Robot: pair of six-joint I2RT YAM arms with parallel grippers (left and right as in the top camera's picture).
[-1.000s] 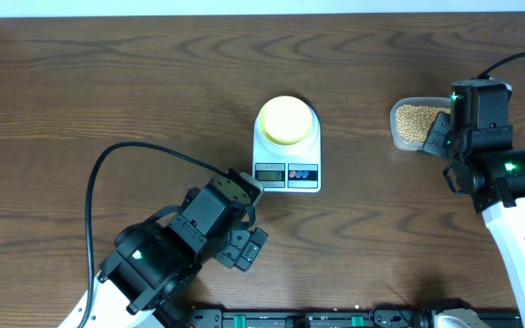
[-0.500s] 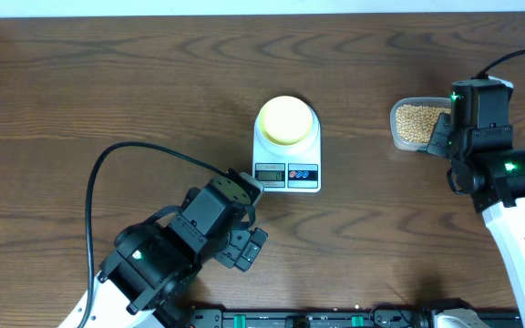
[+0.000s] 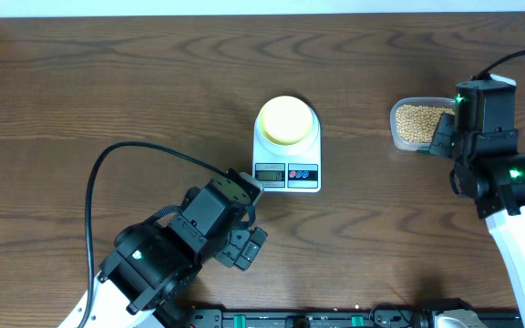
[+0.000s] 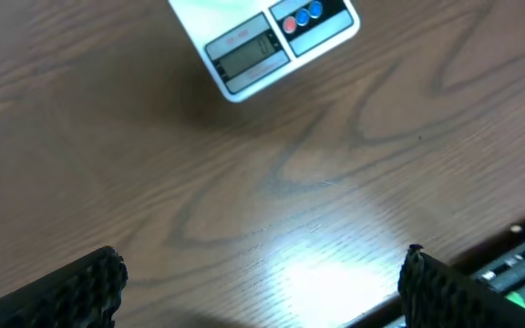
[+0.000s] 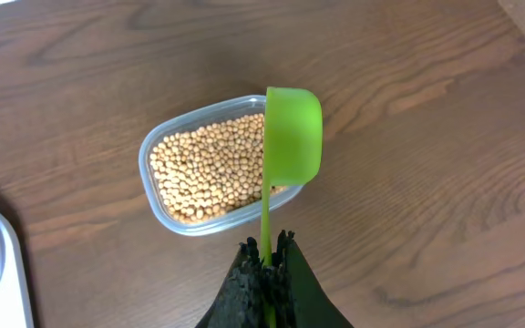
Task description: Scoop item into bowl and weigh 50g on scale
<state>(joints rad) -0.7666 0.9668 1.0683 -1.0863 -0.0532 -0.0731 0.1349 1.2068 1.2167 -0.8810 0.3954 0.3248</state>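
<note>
Beans (image 5: 199,169) fill tub (image 5: 146,173); green scoop (image 5: 293,135) overhangs its rim, bowl (image 3: 286,119) well apart.

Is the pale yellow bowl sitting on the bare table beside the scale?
No, the overhead view shows the bowl resting on top of the scale.

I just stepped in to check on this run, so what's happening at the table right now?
The right gripper is shut on the handle of a green scoop, holding its cup over one end of the clear tub of beans. The pale yellow bowl sits on the white scale mid-table, and no beans show in it from overhead. The left gripper hangs open above bare table near the scale's display, holding nothing.
</note>
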